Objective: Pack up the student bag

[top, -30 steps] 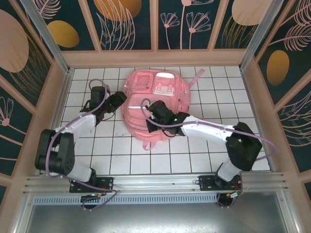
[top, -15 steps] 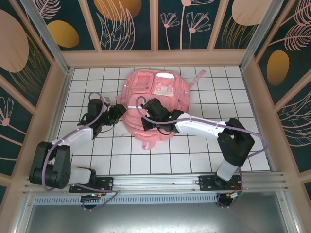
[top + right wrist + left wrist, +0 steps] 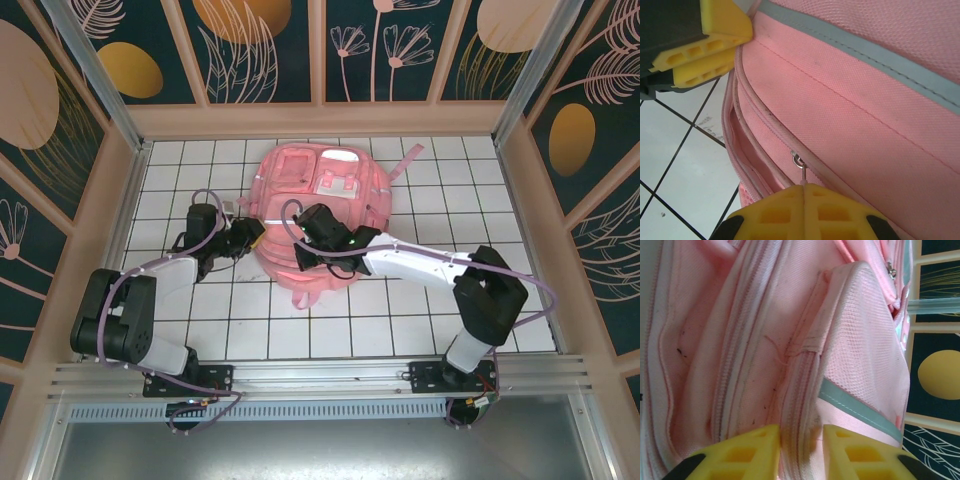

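Pink student bag (image 3: 320, 205) lies flat on the white-tiled table (image 3: 400, 300), toward the far side. Your left fingers (image 3: 765, 445), at its left edge, pinch a raised zipper seam of the bag. Your right fingers (image 3: 790, 207) are closed tight on the metal zipper pull (image 3: 799, 162).

Left gripper (image 3: 800, 437): moved toward the front along the student bag's left edge. Its fingers (image 3: 752, 450), spread wide a second ago, have narrowed onto a ridge of pink seam fabric. Right gripper (image 3: 804, 192), pinching a zipper pull (image 3: 800, 162): barely moved at the bag's lower front.
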You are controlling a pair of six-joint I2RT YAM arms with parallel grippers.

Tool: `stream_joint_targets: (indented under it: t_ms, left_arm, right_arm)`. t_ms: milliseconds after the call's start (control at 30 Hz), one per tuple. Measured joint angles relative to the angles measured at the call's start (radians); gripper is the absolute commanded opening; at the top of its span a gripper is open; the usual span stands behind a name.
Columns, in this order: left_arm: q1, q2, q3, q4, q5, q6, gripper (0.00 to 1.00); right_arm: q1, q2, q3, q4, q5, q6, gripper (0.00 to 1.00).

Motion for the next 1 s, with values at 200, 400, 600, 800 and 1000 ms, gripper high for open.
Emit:
stream_joint_targets:
  t_ms: [200, 400, 600, 800, 1000]
  left_arm:
    - [0.0, 0.006, 0.004, -0.002, -0.004, 0.007, 0.03]
    - [-0.006, 0.006, 0.004, -0.01, -0.022, 0.016, 0.0]
    - [-0.006, 0.006, 0.005, -0.02, -0.043, 0.023, 0.0]
    - [-0.006, 0.006, 0.005, -0.021, -0.045, 0.027, 0.0]
    - [-0.005, -0.003, 0.005, -0.021, -0.025, 0.041, 0.0]
  right_arm:
    - [0.005, -0.026, -0.004, -0.045, 0.07, 0.0, 0.0]
    - [0.009, -0.064, -0.023, -0.151, 0.223, 0.002, 0.0]
    - [-0.038, -0.102, -0.031, -0.268, 0.422, 0.011, 0.0]
    - [-0.091, -0.102, -0.031, -0.305, 0.476, 0.026, 0.04]
    - [-0.047, -0.102, -0.025, -0.274, 0.281, 0.067, 0.35]
